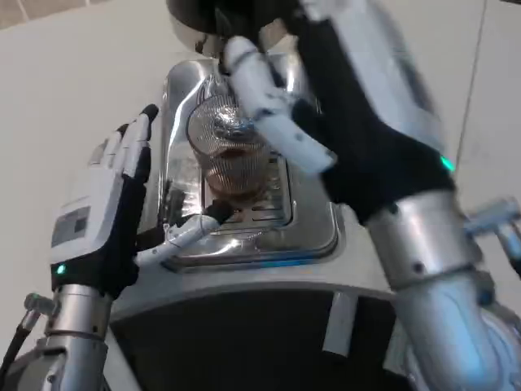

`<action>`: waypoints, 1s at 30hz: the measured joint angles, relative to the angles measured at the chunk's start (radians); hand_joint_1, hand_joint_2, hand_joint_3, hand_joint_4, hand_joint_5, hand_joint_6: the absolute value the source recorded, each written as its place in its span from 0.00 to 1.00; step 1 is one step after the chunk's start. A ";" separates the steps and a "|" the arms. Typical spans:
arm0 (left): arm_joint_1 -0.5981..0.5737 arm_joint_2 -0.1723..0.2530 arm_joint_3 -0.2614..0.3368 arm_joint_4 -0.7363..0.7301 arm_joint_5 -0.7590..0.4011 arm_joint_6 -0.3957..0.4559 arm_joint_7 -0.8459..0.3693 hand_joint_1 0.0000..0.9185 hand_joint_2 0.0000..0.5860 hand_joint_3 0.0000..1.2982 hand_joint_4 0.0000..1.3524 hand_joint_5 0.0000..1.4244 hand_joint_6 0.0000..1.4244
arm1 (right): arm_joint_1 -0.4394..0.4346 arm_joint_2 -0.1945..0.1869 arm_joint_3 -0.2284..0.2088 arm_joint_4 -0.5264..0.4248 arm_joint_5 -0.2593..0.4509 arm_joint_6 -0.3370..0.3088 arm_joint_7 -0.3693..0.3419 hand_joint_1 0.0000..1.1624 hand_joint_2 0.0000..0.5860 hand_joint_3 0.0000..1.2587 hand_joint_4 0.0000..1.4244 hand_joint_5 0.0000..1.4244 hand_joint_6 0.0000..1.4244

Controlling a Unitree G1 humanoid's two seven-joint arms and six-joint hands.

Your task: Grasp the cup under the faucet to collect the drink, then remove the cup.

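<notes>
White table [73,98], steel drip tray [313,236], right robot hand [326,122] raised above ribbed cup [232,155], left robot hand [114,212] open.

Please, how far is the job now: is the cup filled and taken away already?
Partly done. The cup stands on the drip tray and already holds some brown drink. The left robot hand is open beside it, thumb near its base. The right robot hand is raised above. Grasping and removing the cup remain.
</notes>
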 measured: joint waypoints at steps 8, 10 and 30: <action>-0.015 -0.001 -0.003 0.025 -0.002 -0.020 0.003 0.09 0.07 0.00 0.00 0.03 0.04 | 0.260 -0.043 -0.036 -0.161 -0.135 -0.058 0.085 0.16 1.00 0.01 0.00 0.00 0.00; -0.023 -0.002 -0.004 0.031 -0.002 -0.024 0.004 0.09 0.07 0.00 0.00 0.03 0.04 | 0.335 -0.062 -0.058 -0.201 -0.158 -0.096 0.103 0.17 1.00 0.01 0.00 0.00 0.00; -0.087 -0.041 -0.030 0.135 -0.034 -0.053 0.041 0.09 0.06 0.00 0.00 0.05 0.06 | 0.785 -0.052 -0.187 -0.223 -0.332 -0.376 0.075 0.35 1.00 0.00 0.00 0.00 0.00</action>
